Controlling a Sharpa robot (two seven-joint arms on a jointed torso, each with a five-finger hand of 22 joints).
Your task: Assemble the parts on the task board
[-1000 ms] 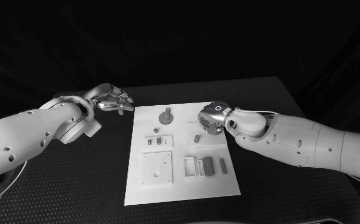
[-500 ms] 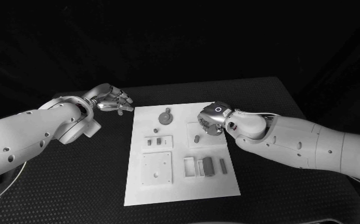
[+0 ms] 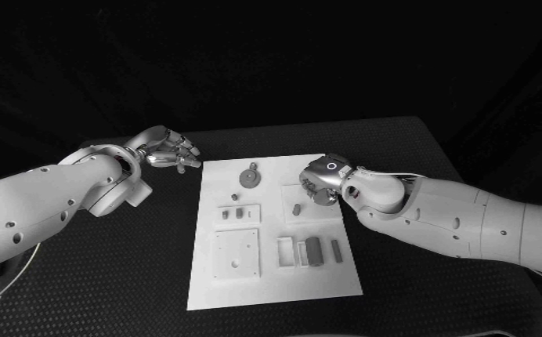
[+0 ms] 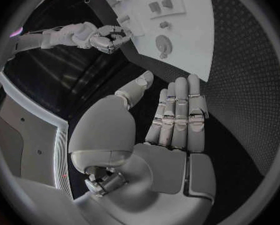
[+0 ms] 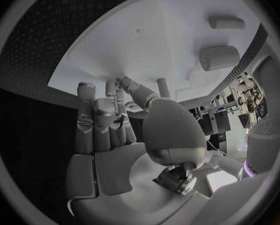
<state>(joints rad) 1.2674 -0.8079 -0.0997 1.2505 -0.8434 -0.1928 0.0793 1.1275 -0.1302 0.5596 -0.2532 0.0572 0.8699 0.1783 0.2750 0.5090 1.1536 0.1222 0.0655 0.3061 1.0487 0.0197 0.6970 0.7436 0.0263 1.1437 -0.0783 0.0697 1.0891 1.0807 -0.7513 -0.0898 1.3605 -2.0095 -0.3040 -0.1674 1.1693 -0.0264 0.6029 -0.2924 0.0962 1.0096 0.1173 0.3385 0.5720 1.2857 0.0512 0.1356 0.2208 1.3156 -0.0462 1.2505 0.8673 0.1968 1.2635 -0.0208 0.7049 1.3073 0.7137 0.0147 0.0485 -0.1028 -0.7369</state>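
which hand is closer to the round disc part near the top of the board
Right. The right hand hovers over the task board at its edge, a short way beside the round part. The left hand is off the board, farther away.

Black table [image 3: 135, 259] carries the white task board [image 3: 283, 286] at its middle

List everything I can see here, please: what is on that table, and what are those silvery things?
table: one, black, under everything.
task board: one, white, middle of the table.
round part: one, grey, far end of the board.
small parts: several, grey, spread over the board's middle; exact count unclear.
square plate: one, white, near left of the board.
lying cylindrical parts: two, grey, near right of the board.
left hand: one, silver, off the board's far left corner, holding nothing.
right hand: one, silver, over the board's right edge.
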